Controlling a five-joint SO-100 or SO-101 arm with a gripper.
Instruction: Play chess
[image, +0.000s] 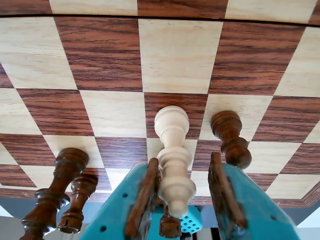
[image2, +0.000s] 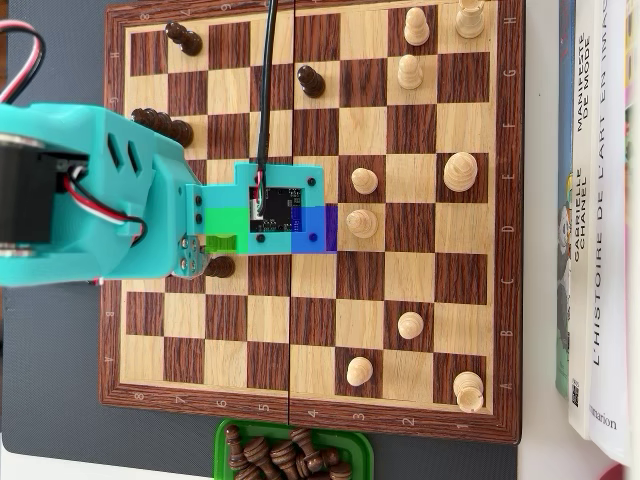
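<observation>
The wooden chessboard (image2: 310, 385) lies on a dark counter (image2: 50, 360), and its raised brown frame runs close to the books (image2: 600, 200) at the right edge of the overhead view. The turquoise plastic arm (image2: 90, 195) reaches in from the left over the middle rows. In the wrist view the tool (image: 187, 200) has its two fingers (image: 145, 195) apart, faced with brownish strips, and a pale turned piece (image: 172, 155) stands between them; I cannot tell if the fingers touch it. This light piece has a rounded head and ringed body, smooth and cream coloured. Just beside it, to the right in the wrist view, stands a dark pawn (image: 231, 137), glossy and knobbed, and two more dark turned pieces (image: 62, 192) are at the lower left near the board edge. The squares ahead of the tool are open, with clear wood grain on both the light and the dark ones. In the overhead view the other pale pieces (image2: 410, 325) spread over the right half with free squares between them. A green tray (image2: 222, 440) at the bottom edge holds a heap of dark pieces (image2: 285, 455).
</observation>
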